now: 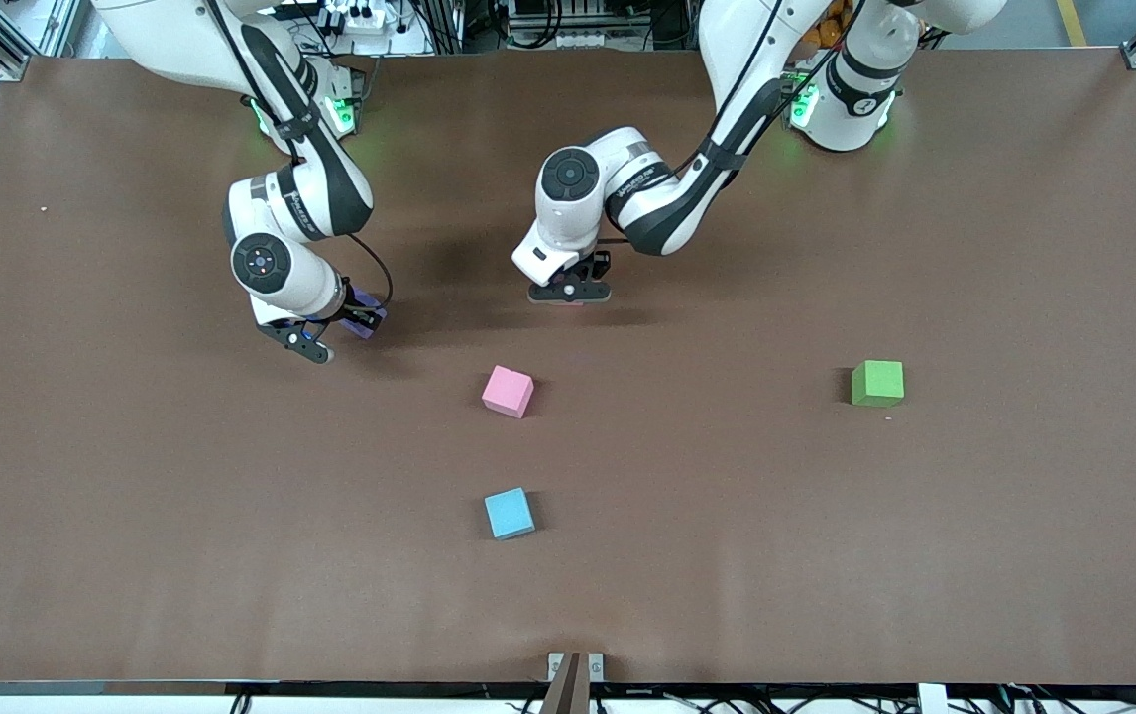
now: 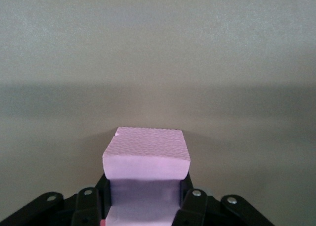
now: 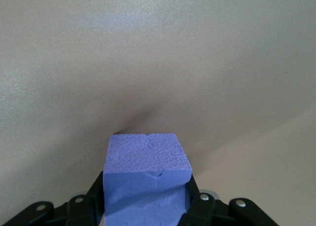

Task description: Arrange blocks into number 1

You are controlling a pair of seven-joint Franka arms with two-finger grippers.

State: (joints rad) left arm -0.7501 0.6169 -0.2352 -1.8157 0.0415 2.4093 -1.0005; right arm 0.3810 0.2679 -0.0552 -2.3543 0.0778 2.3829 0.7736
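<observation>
Grippers: left gripper [image 2: 145, 206] pinches pitted foam lilac cube [image 2: 146, 154] | right gripper [image 3: 145, 206] pinches dimpled purple cube [image 3: 147, 166]

From the front we barely see the purple block [image 1: 366, 319], tucked under the right wrist. The block in the left gripper [image 1: 569, 292] is basically hidden there too. Both wrist views cut the fingers off at the frame's edge.
</observation>
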